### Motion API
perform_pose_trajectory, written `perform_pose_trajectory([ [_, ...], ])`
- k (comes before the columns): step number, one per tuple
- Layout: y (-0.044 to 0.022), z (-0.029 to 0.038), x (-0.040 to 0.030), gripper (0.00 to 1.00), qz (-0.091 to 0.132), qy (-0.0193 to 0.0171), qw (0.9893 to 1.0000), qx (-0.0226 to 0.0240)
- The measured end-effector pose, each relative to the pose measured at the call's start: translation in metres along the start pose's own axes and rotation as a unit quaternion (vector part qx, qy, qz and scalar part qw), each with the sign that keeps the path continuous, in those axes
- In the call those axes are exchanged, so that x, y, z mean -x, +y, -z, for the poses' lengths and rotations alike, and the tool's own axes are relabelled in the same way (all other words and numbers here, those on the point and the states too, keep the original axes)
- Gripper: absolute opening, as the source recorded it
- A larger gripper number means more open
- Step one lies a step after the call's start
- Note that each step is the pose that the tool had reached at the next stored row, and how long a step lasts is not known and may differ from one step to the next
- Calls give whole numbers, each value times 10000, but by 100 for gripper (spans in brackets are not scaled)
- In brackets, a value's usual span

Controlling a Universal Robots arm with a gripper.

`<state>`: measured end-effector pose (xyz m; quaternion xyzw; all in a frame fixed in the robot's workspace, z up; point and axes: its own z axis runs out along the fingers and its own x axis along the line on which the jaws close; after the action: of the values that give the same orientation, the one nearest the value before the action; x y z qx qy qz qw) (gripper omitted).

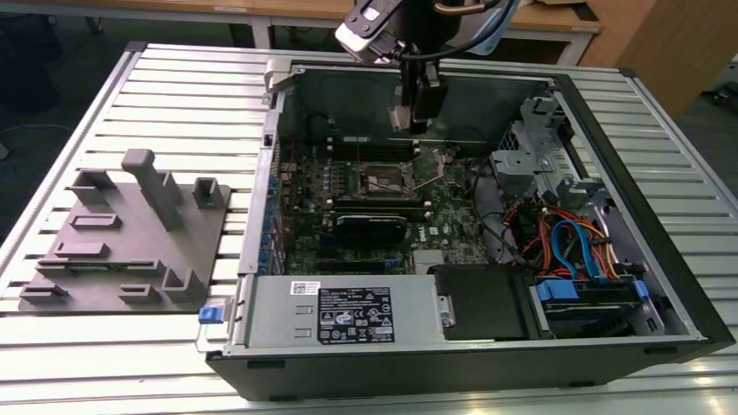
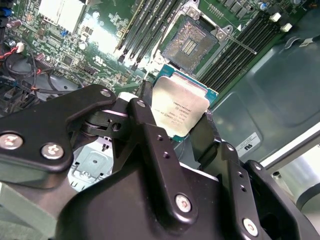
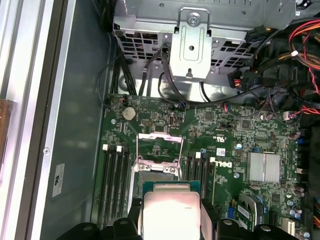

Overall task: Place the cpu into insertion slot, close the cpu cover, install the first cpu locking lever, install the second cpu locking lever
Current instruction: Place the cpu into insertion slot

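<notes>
Black, two-fingered, the gripper (image 2: 176, 106) clamps one silver-topped cpu (image 2: 181, 114) by opposite edges as the arm (image 1: 386, 22) reaches straight down into the open computer case (image 1: 461, 376). It hangs above the single insertion slot (image 2: 192, 41), clear of it. Two banks of long memory slots (image 2: 140, 30) flank the socket. Part of the chip's edge is hidden behind the fingers (image 2: 150, 130).
</notes>
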<state>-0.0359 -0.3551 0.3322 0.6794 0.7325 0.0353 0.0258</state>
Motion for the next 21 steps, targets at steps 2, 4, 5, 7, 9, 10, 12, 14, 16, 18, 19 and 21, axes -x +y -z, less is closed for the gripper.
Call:
perform_pose_trajectory([
  [2,-1,-5,0,54,0,1,10000,0],
  [4,-1,-13,0,54,0,1,10000,1],
  [5,-2,-18,0,54,0,1,10000,1],
  [7,-2,-28,0,54,0,1,10000,0],
  [9,-3,-33,1,54,0,0,10000,0],
  [10,-3,-34,1,54,0,0,10000,0],
  [12,-3,-38,0,54,0,0,10000,0],
  [14,-4,-46,1,54,0,0,10000,1],
  [16,-5,-57,1,54,-16,-1,10000,1],
  [18,-6,-73,1,54,-93,-9,10000,2],
  [19,-7,-81,1,54,-140,-13,9999,2],
  [21,-8,-92,1,54,-195,-18,9998,2],
])
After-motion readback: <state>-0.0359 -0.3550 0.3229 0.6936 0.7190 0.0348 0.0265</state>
